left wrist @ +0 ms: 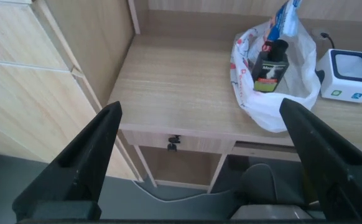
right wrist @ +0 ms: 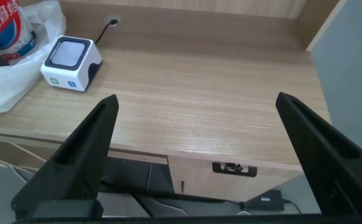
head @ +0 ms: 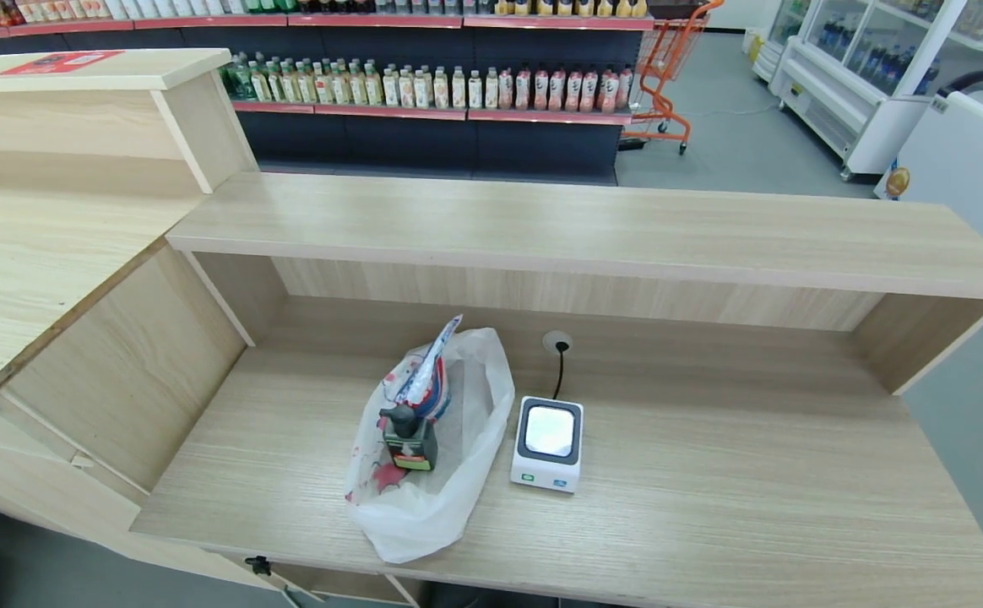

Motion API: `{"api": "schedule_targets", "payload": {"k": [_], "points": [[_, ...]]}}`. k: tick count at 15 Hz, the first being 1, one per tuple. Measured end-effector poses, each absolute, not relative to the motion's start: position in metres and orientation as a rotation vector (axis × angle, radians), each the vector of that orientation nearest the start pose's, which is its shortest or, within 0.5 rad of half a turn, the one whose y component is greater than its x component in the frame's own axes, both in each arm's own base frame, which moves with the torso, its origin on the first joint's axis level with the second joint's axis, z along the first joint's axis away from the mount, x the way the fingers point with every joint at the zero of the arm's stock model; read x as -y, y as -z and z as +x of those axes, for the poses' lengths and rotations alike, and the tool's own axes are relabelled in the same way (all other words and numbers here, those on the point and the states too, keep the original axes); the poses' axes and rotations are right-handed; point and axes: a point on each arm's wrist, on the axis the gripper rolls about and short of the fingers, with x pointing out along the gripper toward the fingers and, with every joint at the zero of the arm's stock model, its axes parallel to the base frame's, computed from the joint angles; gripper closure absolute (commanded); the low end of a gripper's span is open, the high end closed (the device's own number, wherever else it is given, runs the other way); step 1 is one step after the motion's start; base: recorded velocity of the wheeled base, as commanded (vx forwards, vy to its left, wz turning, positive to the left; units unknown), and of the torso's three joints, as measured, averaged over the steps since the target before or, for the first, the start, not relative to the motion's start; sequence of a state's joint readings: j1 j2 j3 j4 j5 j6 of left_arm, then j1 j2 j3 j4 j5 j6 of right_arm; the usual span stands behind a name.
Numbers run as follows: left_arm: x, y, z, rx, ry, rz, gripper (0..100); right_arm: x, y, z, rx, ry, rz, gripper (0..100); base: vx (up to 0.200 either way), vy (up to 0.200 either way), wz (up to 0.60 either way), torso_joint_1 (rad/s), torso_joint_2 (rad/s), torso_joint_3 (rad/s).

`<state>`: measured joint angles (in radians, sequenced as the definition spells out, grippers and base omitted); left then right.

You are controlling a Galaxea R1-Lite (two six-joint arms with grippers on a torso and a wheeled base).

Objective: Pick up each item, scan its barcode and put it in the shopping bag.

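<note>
Left pincer (left wrist: 201,109): spread wide, empty, before the worktop's (head: 711,473) front edge
Shopping bag (head: 424,523): lying on worktop, dark bottle (head: 411,439) and snack packet (head: 428,380) inside
Scanner (head: 548,441): just right of bag
Right pincer (right wrist: 198,99): spread wide, empty

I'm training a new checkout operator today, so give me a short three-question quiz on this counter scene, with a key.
1. True or false: the dark bottle sits in the shopping bag.
2. On which side of the bag does the scanner stand? A) the robot's left B) the robot's right C) inside it
3. Fill in: the left gripper and the right gripper both have their jaws ____.
Key: 1 true; 2 B; 3 open.
</note>
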<state>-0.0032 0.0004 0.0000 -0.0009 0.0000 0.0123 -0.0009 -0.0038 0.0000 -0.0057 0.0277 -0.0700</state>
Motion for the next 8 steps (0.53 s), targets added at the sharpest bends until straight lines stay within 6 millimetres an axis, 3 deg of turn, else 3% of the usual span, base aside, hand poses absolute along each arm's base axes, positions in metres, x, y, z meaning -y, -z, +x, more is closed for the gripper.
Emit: {"api": "schedule_targets", "payload": {"k": [2,3,4,8], "points": [[0.0,-0.0757,-0.0228,0.001,0.002,0.016,0,-0.0006,-0.076,-0.0231,0.01,-0.028,-0.071,0,0.2,0.0,0.0,-0.002,-0.01,0.002],[0.0,-0.0756,-0.0228,0.001,0.003,0.017,0,-0.0006,-0.076,-0.0231,0.01,-0.028,-0.07,100,0.2,0.0,0.0,-0.002,0.0,0.002],[0.0,-0.0756,-0.0227,0.0,0.003,0.016,0,-0.0006,-0.076,-0.0231,0.01,-0.027,-0.069,100,0.2,0.0,0.0,0.017,0.01,0.002],[0.0,-0.0756,-0.0227,0.0,0.002,0.011,0,-0.0006,-0.076,-0.0231,0.01,-0.027,-0.07,100,0.0,0.0,0.0,0.0,0.0,0.0]]}}
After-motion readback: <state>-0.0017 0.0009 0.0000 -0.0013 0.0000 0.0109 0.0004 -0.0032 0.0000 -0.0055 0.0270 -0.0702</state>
